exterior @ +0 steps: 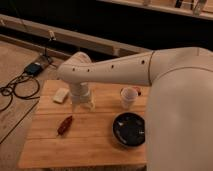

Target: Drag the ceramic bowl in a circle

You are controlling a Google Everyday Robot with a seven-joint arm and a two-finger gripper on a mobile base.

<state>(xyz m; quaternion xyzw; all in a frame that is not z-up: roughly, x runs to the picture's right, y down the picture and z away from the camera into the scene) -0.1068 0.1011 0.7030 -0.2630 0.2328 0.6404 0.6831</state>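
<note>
The wide, glossy black ceramic bowl (129, 130) sits at the near right of the wooden surface (95, 145), with nothing touching it. The white gripper (83, 104) hangs well left of it, likely not yet approaching; it is partly open. The small white cup (129, 96) just beyond the bowl crowds any circle.

The ceramic bowl (129, 130) sits front right on the table (95, 147), the cup (129, 97) just behind it. The gripper (82, 105) hangs left of the cup, a block (61, 95) further left, an oblong item (65, 125) nearer the front.
</note>
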